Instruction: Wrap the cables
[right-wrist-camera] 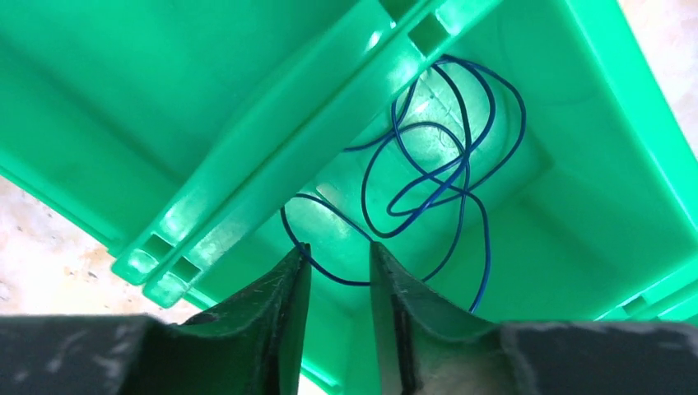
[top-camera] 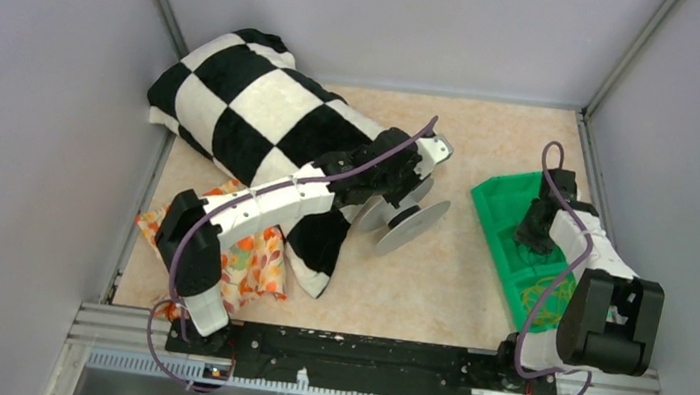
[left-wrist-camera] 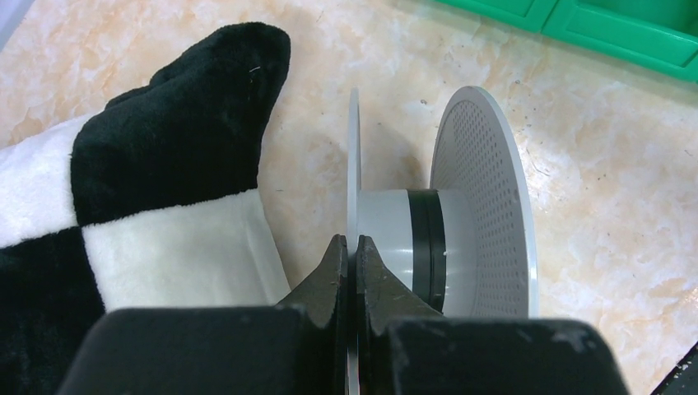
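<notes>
The cable [right-wrist-camera: 428, 177] is a thin dark-blue wire lying in loose loops on the floor of a green bin [right-wrist-camera: 247, 99]. My right gripper [right-wrist-camera: 337, 251] is open down inside that bin, and a stretch of the wire runs across the gap between its fingers. In the top view the right gripper [top-camera: 533, 240] is inside the bin [top-camera: 507, 202]. My left gripper [left-wrist-camera: 352, 247] is shut on the thin left flange of a grey spool [left-wrist-camera: 486, 206], which has a dark band round its hub. The spool [top-camera: 411, 225] stands mid-table by the left gripper [top-camera: 398, 199].
A black-and-white checkered blanket [top-camera: 255, 115] lies at the back left and reaches under the left arm; it also shows in the left wrist view [left-wrist-camera: 165, 164]. An orange patterned cloth [top-camera: 252, 264] lies at the front left. A loosely coiled yellow cable lies in the bin's near compartment.
</notes>
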Controlling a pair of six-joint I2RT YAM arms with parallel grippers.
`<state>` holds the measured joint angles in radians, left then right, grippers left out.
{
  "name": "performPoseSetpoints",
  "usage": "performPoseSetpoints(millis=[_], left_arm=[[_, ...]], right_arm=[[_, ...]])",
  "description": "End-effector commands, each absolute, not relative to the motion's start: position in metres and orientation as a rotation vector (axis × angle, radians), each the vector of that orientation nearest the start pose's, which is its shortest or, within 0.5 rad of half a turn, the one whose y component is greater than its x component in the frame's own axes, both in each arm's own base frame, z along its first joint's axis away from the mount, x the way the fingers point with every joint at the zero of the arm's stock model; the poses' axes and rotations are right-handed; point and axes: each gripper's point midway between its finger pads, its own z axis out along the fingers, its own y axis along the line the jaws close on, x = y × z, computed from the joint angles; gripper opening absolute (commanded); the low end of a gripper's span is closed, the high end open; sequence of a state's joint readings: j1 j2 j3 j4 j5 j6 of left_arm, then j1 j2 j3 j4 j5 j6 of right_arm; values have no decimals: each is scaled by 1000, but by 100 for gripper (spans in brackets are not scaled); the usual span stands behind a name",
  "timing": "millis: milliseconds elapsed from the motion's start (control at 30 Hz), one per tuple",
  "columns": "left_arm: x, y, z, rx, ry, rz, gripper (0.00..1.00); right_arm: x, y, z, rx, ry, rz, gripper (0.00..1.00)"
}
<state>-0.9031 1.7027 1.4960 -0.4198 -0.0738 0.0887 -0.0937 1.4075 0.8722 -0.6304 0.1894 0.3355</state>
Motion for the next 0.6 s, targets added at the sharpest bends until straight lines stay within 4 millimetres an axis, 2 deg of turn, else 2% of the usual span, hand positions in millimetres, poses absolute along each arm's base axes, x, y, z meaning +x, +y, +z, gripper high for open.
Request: performPoseSetpoints(millis=[0,167,300,433,467,533,567], left_arm=[[322,-363,218,998,1977,-345,0],[324,-360,227,1021,1955,-380,0],[327,-356,220,1035,1971,-378,0],[336,-349,218,1012,1987,-352,0],[336,-350,221,1007,1987,-359,4],[335,-353,224,1009,1985,-384,21],[331,-358,226,1024,1980,-423,35]], right_arm=[[299,-46,68,598,2558,-173,25],[294,-44,83,589,2539,-167,0],[285,-38,99,592,2515,-118,0],[279,-24,129,596,2430,0,0],[278,-22,139,595,2399,17,0],[277,-20,161,590,2337,44,0],[277,-20,173,583,2309,51,0]])
